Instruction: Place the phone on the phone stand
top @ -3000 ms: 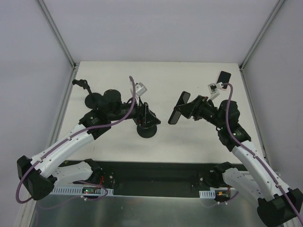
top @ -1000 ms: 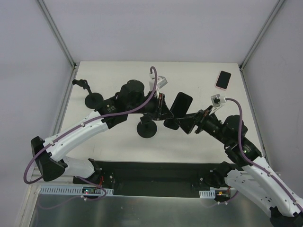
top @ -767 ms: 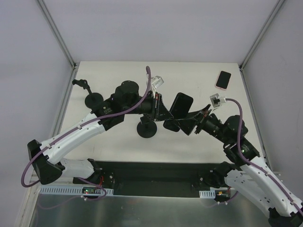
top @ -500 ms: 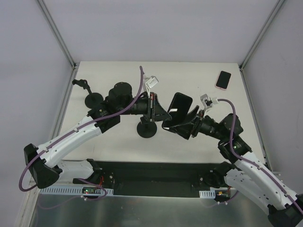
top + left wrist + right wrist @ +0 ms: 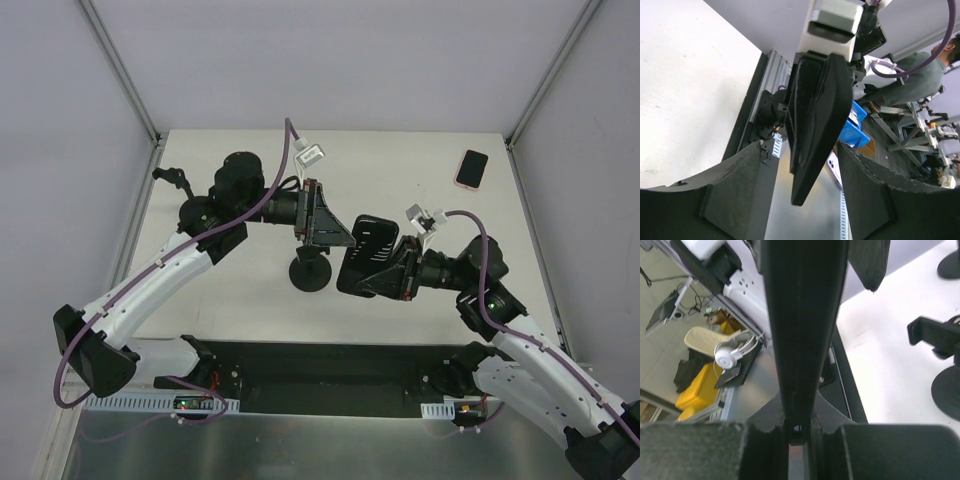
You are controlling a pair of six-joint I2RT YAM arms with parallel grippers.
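Right wrist: right hand (image 5: 799,432) clamps phone (image 5: 802,315) edge; left hand (image 5: 800,192) wide open.

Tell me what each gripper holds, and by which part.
The right gripper clamps the black phone by one end, across its faces. The left gripper is open, holding nothing.

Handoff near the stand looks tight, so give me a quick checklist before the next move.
1. Right gripper shut on black phone: ok.
2. Left gripper open: ok.
3. Phone stand upright on the table: ok.
4. Black phone seated on the stand: not ok, held in the air beside it.
5. Left fingers clear of the black phone: cannot tell.
6. Pink phone far from both grippers: ok.
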